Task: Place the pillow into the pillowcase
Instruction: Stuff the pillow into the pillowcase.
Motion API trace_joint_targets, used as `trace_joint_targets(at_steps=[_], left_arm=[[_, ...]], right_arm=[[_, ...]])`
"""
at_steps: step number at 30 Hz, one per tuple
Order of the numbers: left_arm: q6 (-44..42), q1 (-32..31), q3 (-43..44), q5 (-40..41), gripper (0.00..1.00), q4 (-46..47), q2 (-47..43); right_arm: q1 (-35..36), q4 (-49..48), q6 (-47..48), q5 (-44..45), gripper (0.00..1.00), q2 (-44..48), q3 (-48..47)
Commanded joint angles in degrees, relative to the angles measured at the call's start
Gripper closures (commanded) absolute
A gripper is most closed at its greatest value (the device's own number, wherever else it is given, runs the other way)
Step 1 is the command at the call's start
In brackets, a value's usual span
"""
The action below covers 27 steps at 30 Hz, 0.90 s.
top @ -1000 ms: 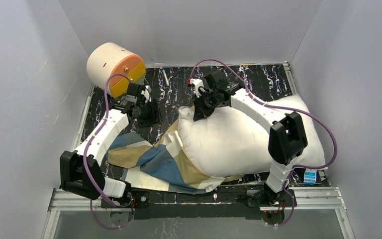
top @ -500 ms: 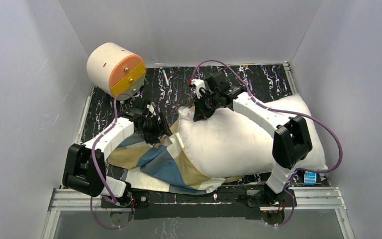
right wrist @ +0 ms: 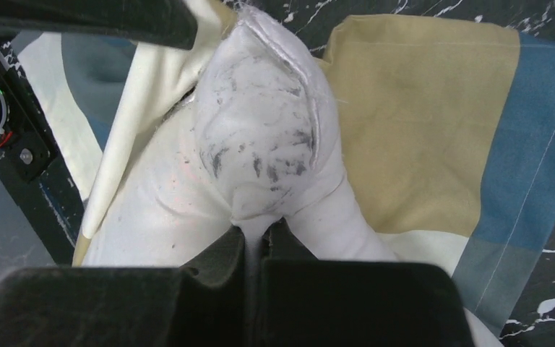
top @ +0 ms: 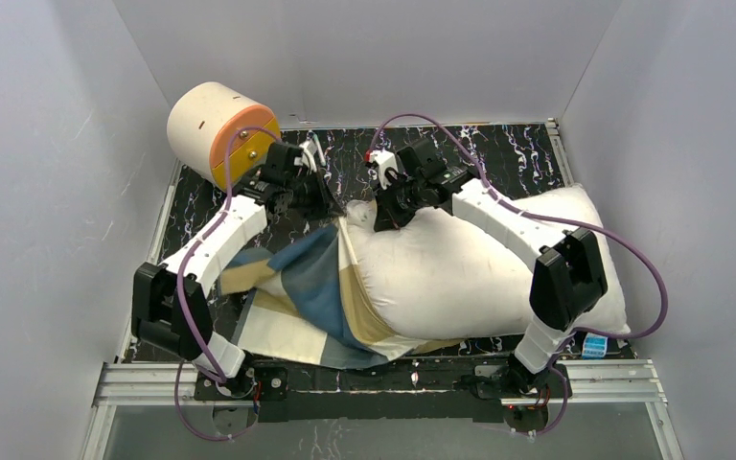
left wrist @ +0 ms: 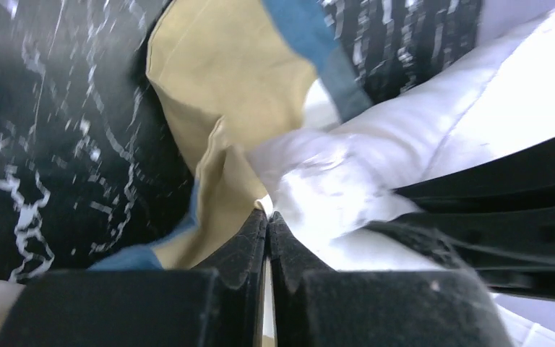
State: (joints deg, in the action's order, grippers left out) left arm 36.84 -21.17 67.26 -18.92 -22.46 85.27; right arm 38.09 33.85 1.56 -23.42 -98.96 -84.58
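- pillow [top: 460, 273]: plain white; in the right wrist view its corner carries grey-black smudges.
- pillowcase [top: 292, 302], lower left of centre: large rectangular blocks of blue, tan and cream.
- tabletop [top: 508, 153]: black with white marbled streaks.
- cylinder [top: 201, 115], upper left: cream body, orange end face.
- left arm [top: 213, 247] and right arm [top: 498, 216]: white shells, black joints.
- cables [top: 410, 117]: purple.
- walls [top: 57, 144]: pale grey, unpatterned.
- small box [top: 594, 342], lower right: blue and white.
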Motion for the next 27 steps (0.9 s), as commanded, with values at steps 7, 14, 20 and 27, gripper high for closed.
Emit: trace_joint_targets(at_steps=[7, 14, 20, 27], left_arm=[[-4.5, 0.7, 11.4, 9.1, 1.00, 2.4, 2.5], [-5.2, 2.7, 11.8, 7.8, 1.00, 5.1, 5.0], [-3.8, 3.2, 13.9, 2.8, 1.00, 10.2, 5.9], [8.1, 3.2, 15.3, -7.7, 1.00, 23.0, 3.4]], right_arm=[[6.6, 2.5, -1.1, -2.8, 0.99, 7.8, 8.3], [8.3, 6.9, -0.9, -5.6, 0.99, 5.8, 9.7], [9.3, 6.7, -0.8, -6.1, 0.99, 5.1, 7.6], [9.1, -4.4, -9.0, -2.7, 0.99, 0.9, 4.6]])
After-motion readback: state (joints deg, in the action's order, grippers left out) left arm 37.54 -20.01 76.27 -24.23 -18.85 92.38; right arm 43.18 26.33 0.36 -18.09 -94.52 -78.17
